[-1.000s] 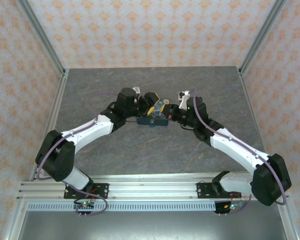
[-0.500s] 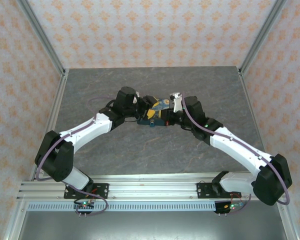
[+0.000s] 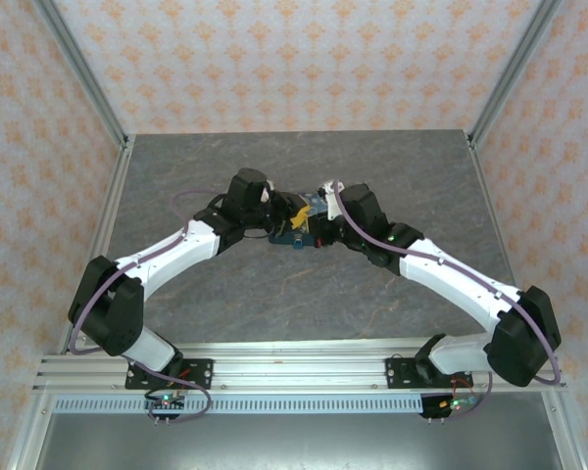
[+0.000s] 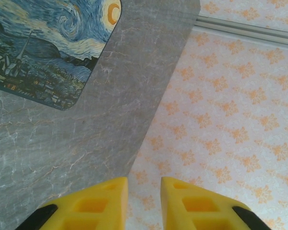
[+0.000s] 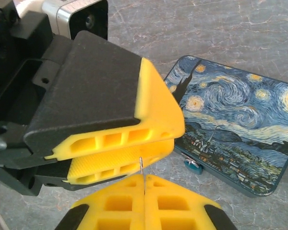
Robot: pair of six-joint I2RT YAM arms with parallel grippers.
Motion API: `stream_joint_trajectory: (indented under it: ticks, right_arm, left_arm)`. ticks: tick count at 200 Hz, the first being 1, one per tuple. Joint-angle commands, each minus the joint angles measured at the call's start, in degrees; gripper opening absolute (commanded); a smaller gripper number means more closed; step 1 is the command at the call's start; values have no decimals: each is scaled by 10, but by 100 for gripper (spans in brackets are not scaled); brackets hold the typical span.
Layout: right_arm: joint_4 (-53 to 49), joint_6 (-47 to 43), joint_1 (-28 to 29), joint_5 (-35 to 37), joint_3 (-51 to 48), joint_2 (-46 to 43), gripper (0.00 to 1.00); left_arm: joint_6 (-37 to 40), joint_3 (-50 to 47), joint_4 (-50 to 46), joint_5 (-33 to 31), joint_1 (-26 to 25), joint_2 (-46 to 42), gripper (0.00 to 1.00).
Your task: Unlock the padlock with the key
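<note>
Right fingers (image 5: pixel 115 203): pinching key (image 5: pixel 141 167)
Left fingers (image 4: pixel 93 206): slightly apart, above box (image 5: pixel 230 124)
Padlock (image 5: pixel 193 165): at box edge, apparently locked
Remaining: insert key, turn

1. Box (image 3: pixel 296 234), flat, rounded corners, lid printed with a blue-and-yellow Starry Night scene; lies flat.
2. Table (image 3: pixel 304 166), grey marbled top, beneath the box on every side; bare surface stretches well beyond it.
3. Walls (image 3: pixel 294 59), pale with orange floral repeat, behind and to both sides of the box, well apart from it.
4. Aluminium posts (image 3: pixel 78 64), at the corners behind the box.
5. Slotted rail (image 3: pixel 304 372), along the edge nearest the camera, well apart from the box.
</note>
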Motion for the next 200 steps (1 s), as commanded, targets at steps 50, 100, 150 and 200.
stream_joint_trajectory:
  ticks: [50, 100, 150, 200]
  right_arm:
    - [-14, -13, 4, 15, 30, 7, 0]
    - [-19, -17, 4, 21, 36, 12, 0]
    - [-36, 15, 4, 77, 37, -13, 36]
    - [-101, 103, -18, 143, 26, -102, 99]
  left_arm:
    - [7, 15, -10, 10, -16, 11, 15]
    - [10, 17, -13, 9, -18, 13, 0]
    - [55, 22, -21, -4, -16, 14, 0]
    - [206, 2, 59, -57, 6, -3, 0]
